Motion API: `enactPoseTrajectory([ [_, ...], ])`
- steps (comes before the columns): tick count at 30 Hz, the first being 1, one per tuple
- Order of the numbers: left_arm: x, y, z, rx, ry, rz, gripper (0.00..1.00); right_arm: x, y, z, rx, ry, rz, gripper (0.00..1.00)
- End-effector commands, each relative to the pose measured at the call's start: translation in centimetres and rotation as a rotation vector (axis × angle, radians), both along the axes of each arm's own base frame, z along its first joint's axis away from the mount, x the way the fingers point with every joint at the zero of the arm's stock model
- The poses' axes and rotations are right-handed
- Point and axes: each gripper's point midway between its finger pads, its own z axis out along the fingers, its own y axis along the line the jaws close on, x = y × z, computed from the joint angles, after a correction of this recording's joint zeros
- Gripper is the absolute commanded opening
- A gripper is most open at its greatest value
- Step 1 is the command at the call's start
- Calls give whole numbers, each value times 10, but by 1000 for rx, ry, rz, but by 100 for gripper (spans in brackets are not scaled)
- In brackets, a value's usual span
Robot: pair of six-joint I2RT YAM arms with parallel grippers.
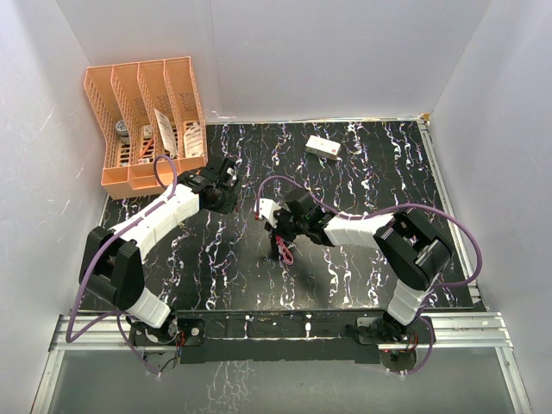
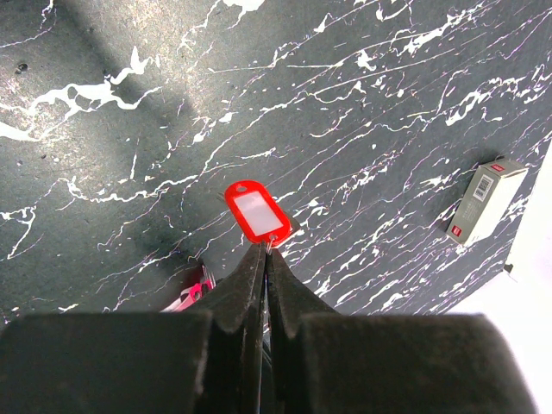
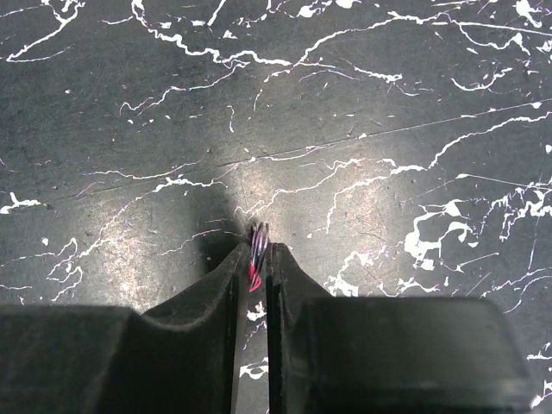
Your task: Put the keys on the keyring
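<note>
My left gripper [image 2: 266, 250] is shut; at its tips it pinches the small metal end of the red-headed key [image 2: 257, 212], whose head has a white window and juts out above the dark marbled table. My right gripper [image 3: 256, 252] is shut on the keyring [image 3: 259, 233], a thin metal ring held edge-on with a bit of pink between the fingers. Its pink tag [image 1: 285, 254] hangs below the right gripper [image 1: 278, 240] in the top view and shows low left in the left wrist view [image 2: 194, 295]. The left gripper [image 1: 229, 177] is up and left of it. The pale metal key is hidden.
A white rectangular box with red marks [image 1: 323, 147] lies at the back of the table; it also shows in the left wrist view [image 2: 485, 200]. An orange file organiser [image 1: 142, 121] stands at the back left. White walls close three sides.
</note>
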Motion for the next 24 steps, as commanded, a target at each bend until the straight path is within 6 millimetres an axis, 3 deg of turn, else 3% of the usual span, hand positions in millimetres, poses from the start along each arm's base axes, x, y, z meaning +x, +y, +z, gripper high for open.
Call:
enactPoseTrajectory([
  [1,-5,5,10,-6,-16,2,0,13,12,19,54,-67,-7,11],
  [8,-3,4,12,-11,-21,2,0,13,9,37,103,-124,-21,9],
  [13,-3,2,13,-14,-22,-6,0,13,5,64,182,-217,-37,8],
  [17,-3,2,12,-16,-17,-5,0,11,3,64,171,-207,-37,7],
  [19,-3,1,10,-15,-12,-6,0,10,3,63,165,-197,-35,11],
  [21,-3,1,10,-15,-10,-7,0,12,2,62,164,-177,-67,23],
  [24,-3,1,11,-15,-14,-6,0,18,0,55,147,-112,-141,31],
])
